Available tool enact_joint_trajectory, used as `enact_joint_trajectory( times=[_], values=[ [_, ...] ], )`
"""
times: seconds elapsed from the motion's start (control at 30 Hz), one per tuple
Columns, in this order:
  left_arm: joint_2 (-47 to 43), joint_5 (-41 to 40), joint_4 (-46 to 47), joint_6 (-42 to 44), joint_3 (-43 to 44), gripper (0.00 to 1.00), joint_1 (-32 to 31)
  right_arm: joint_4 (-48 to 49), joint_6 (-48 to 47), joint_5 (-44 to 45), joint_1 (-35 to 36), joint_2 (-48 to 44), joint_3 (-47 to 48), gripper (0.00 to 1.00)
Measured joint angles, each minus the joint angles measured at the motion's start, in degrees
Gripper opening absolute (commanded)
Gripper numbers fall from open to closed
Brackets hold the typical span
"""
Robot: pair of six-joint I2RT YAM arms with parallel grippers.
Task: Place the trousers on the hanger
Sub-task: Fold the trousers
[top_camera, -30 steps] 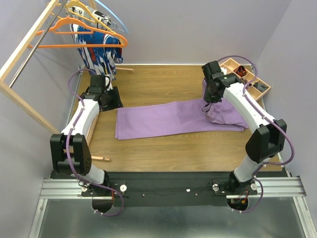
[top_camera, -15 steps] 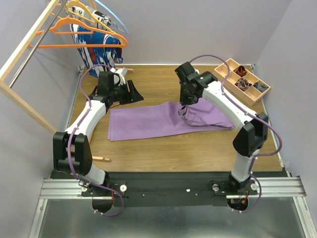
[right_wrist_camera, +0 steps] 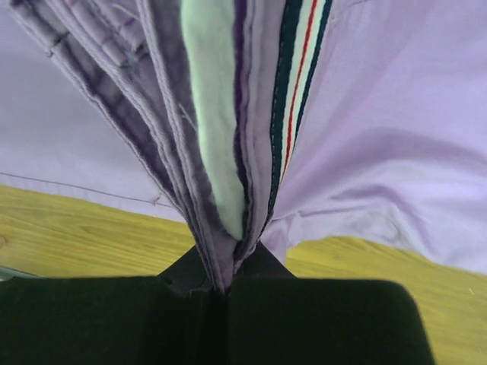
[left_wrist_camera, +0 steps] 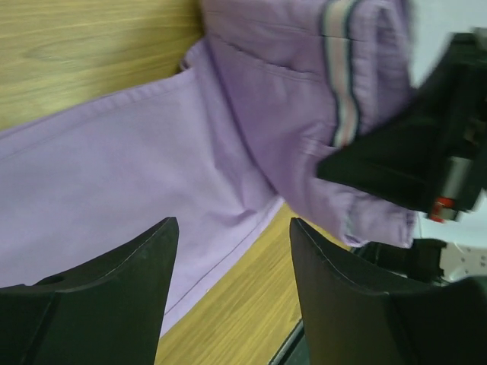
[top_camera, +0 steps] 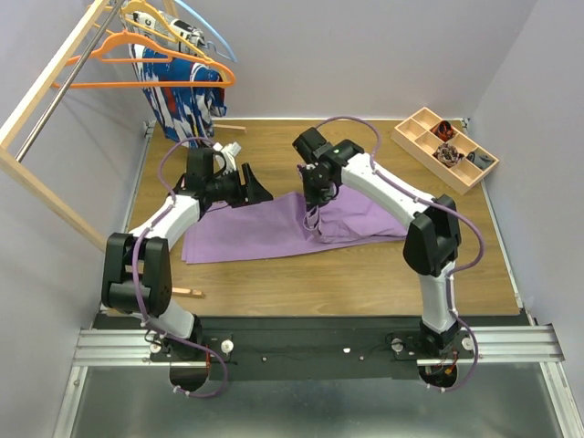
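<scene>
The lilac trousers (top_camera: 246,233) lie across the wooden table, legs stretched to the left. Their striped waistband end (right_wrist_camera: 297,91) is bunched and lifted, with my right gripper (top_camera: 315,193) shut on the folded fabric (right_wrist_camera: 224,266). My left gripper (top_camera: 262,192) hovers just left of that bunch, open and holding nothing. In the left wrist view my left gripper (left_wrist_camera: 232,228) frames the trousers (left_wrist_camera: 114,175) and bare wood, with the right gripper (left_wrist_camera: 403,163) beyond. The bright orange hanger (top_camera: 155,68) hangs on the rail at the back left, away from both grippers.
A wooden rack (top_camera: 41,87) stands at the left, carrying a yellow-orange hanger (top_camera: 146,16), a light blue hanger (top_camera: 208,35) and a blue, white and red patterned garment (top_camera: 182,100). A compartment tray (top_camera: 447,151) sits at the back right. A small wooden stick (top_camera: 187,292) lies front left.
My right gripper has dragged the waistband end leftwards to mid-table, sliding the whole trousers left. My left gripper swung right towards it and opened wider.
</scene>
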Motion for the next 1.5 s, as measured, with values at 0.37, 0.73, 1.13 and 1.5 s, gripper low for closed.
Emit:
enact_joint_trajectory(
  times=[0.37, 0.73, 1.13, 1.5],
  values=[
    [5.38, 5.14, 20.79, -14.53, -3.8, 0.74, -4.79, 7.41, -1.95, -6.14, -0.15, 1.14, -5.73, 0.03],
    [9.35, 2.99, 30.23, -26.01, -4.13, 0.76, -7.26, 9.55, -3.56, -6.86, -2.03, 1.07, -9.68, 0.79],
    [12.72, 3.06, 33.94, -28.89, -4.33, 0.77, -8.87, 10.01, -4.33, -3.56, -2.49, -3.32, -15.54, 0.85],
    [12.61, 5.77, 37.44, -30.23, -2.25, 0.77, -9.79, 11.65, -6.23, -3.48, -3.41, -8.59, -17.92, 0.89]
  ],
)
